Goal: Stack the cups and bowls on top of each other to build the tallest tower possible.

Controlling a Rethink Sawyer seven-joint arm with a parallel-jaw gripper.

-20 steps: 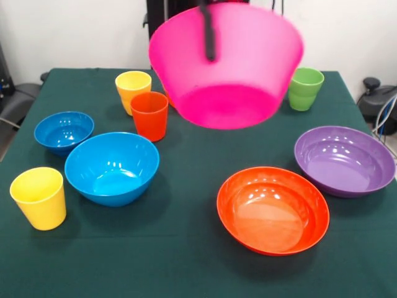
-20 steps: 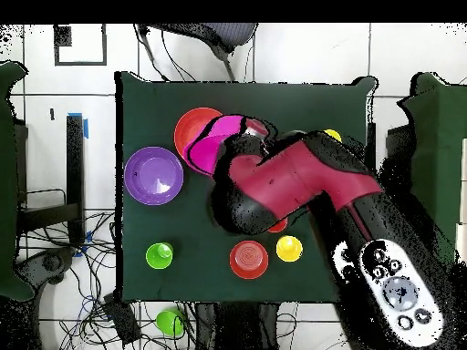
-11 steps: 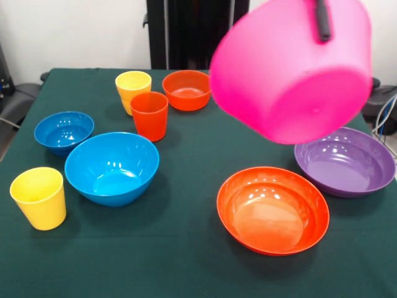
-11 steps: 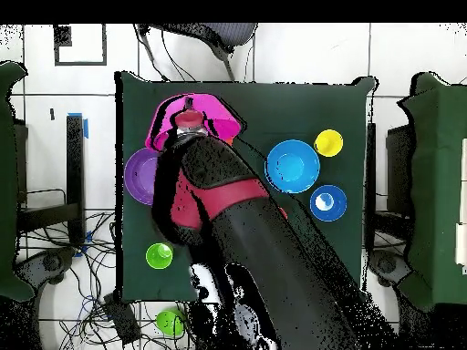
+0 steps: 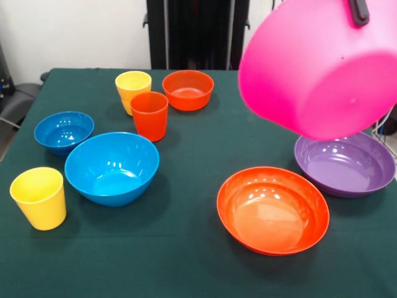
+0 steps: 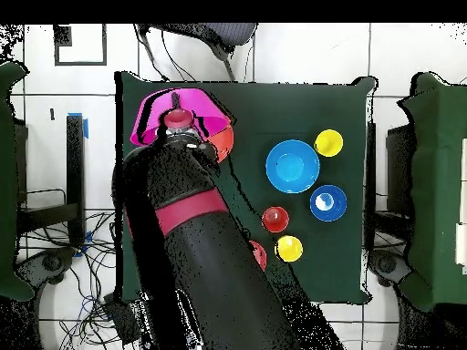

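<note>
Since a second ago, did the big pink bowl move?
Yes. In the front view the big pink bowl swung rightward, away from the yellow cup, and now hangs tilted above the purple bowl.

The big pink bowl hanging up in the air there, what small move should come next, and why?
Probably level it and bring it down onto bare cloth. The pink bowl hangs tilted in the gripper, above the purple bowl, with nothing stacked anywhere. As the largest bowl, it looks best as a base, and the green cloth mid-table is free.
</note>
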